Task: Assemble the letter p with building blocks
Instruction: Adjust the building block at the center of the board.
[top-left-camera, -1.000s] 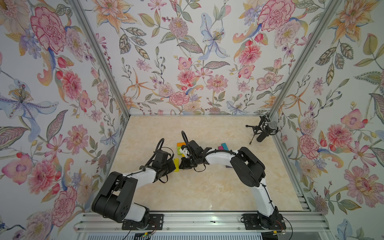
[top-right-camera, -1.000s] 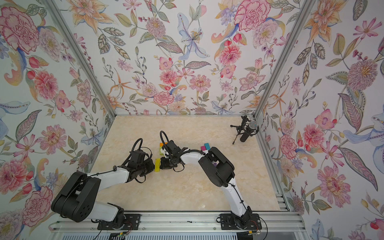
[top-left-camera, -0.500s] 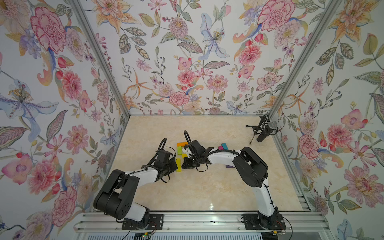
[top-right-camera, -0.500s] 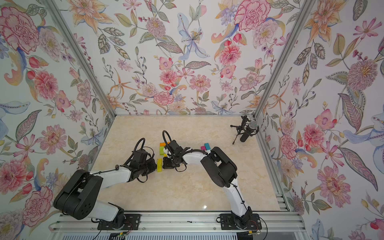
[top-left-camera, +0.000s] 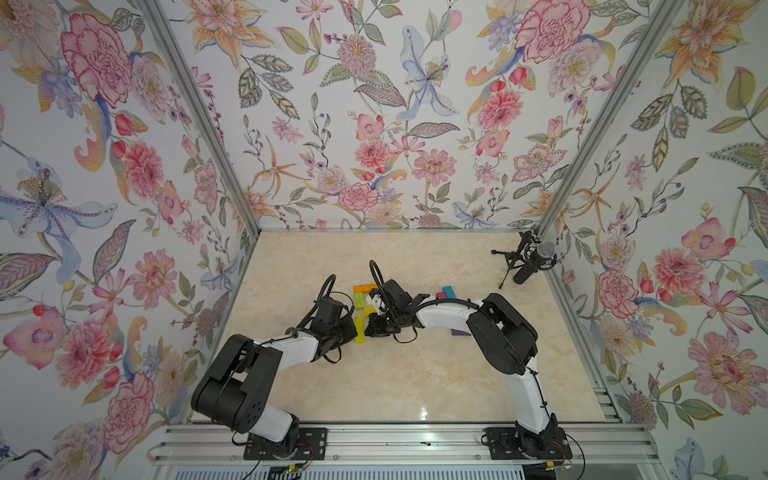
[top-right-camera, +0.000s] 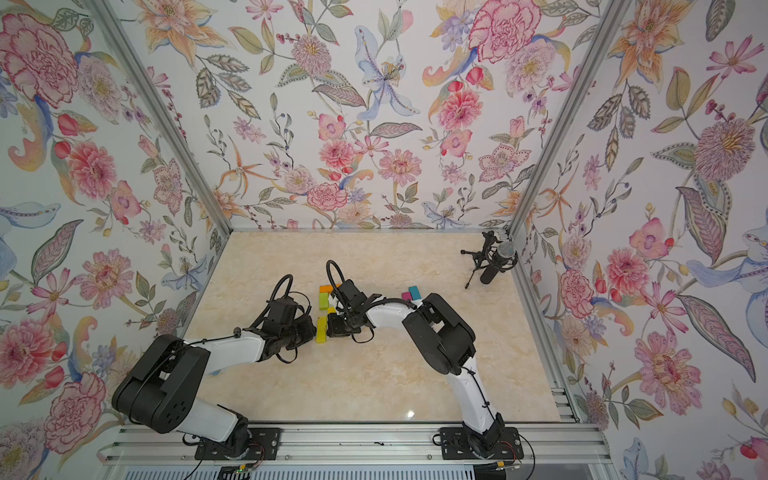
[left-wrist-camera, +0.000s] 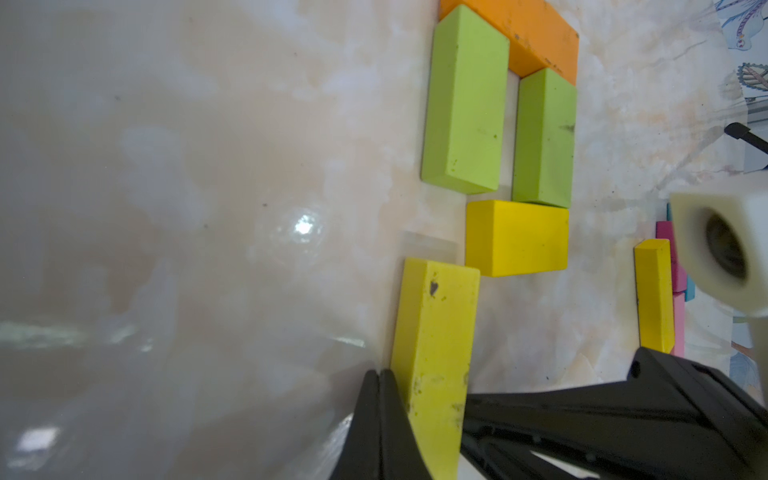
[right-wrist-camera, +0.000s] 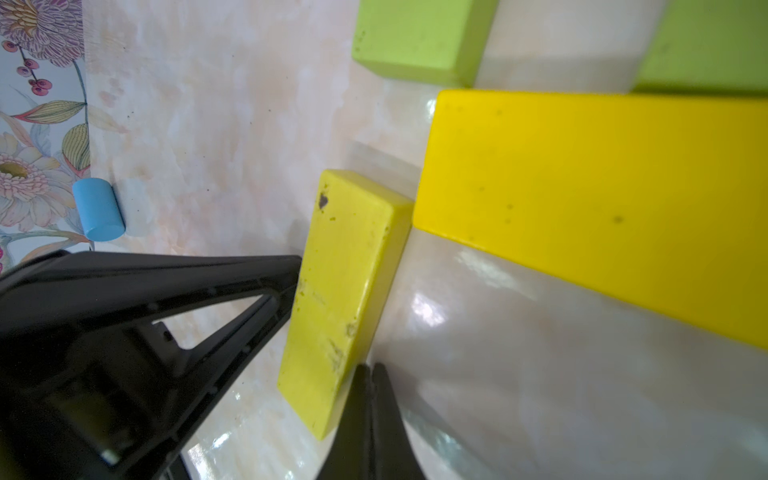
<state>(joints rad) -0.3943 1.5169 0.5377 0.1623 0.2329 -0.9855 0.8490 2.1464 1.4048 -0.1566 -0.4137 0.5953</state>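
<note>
In both top views the long yellow-green brick (top-left-camera: 360, 329) (top-right-camera: 321, 331) is found slightly farther right on the counter (top-left-camera: 395, 374) than a second ago, and the left arm has been brought along with it. The brick is flanked by the left pincer (top-left-camera: 351, 328) and the right pincer (top-left-camera: 372, 326). One orange brick (top-left-camera: 363, 288), two pink bricks (top-left-camera: 440, 296), one teal brick (top-left-camera: 448, 291) and one purple brick (top-left-camera: 460, 332) are counted.

In the left wrist view two lime-green bricks (left-wrist-camera: 463, 104) (left-wrist-camera: 544, 137) and two yellow bricks (left-wrist-camera: 516, 237) (left-wrist-camera: 654, 295) are seen. The left pincer (left-wrist-camera: 378, 395) is fully closed, empty, and pressed to the long brick's side.

In the right wrist view the right pincer (right-wrist-camera: 370, 382) is likewise closed on nothing and set against the opposite side. One blue cylinder (right-wrist-camera: 97, 210) is seen near the wall.
</note>
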